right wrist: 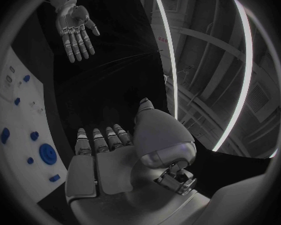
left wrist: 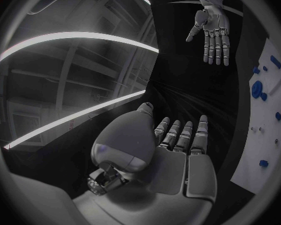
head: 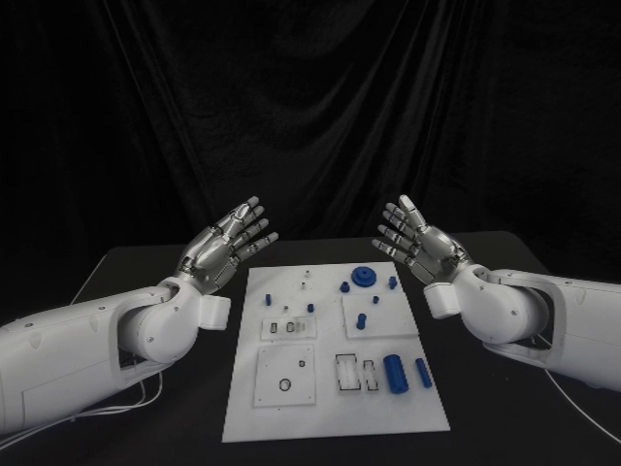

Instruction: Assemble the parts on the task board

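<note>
The white task board (head: 332, 398) lies in the middle of the black table. Small blue parts stand or lie on it: a round blue disc (head: 363, 275) near the far end, small blue pegs (head: 358, 317), and two blue cylinders (head: 393, 373) at the near right. My left hand (head: 227, 243) is raised above the board's far left corner, fingers spread, holding nothing. My right hand (head: 417, 243) is raised above the far right corner, fingers spread and empty. The left wrist view has the left hand (left wrist: 178, 150) with the right hand (left wrist: 211, 30) opposite; the right wrist view has the right hand (right wrist: 115, 155) with the left hand (right wrist: 75, 27) opposite.
White square inserts (head: 285, 377) with holes sit on the board's left half. Cables (head: 129, 403) lie on the table at the near left beside my left arm. The black table (head: 143, 267) extends on both sides of the board.
</note>
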